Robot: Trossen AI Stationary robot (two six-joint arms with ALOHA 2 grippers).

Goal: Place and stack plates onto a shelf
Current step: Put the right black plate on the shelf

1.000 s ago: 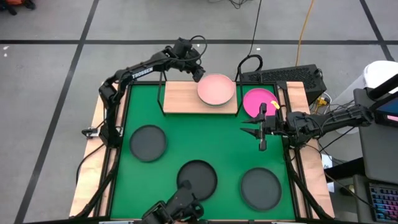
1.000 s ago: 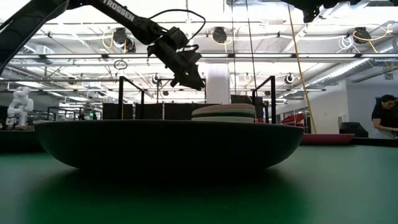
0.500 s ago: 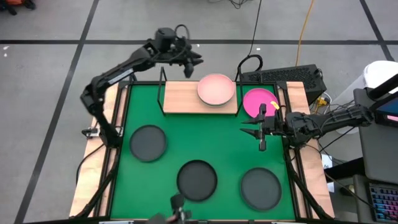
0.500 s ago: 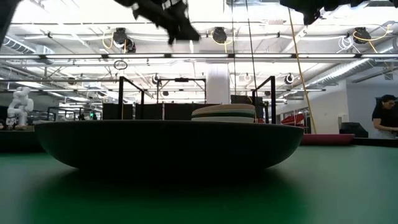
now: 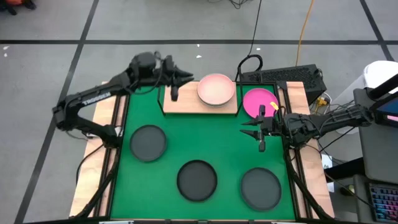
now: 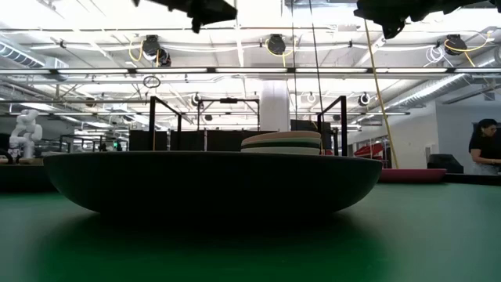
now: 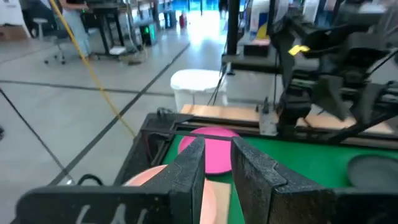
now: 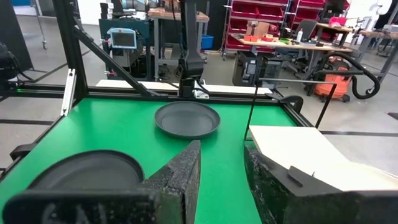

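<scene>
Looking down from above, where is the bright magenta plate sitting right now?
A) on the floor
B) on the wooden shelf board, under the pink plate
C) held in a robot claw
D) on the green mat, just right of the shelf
D: the high view shows the magenta plate lying on the green mat beside the shelf, with no claw holding it.

left gripper (image 5: 176, 86) has swung back over the shelf's (image 5: 186, 99) left end.
</scene>
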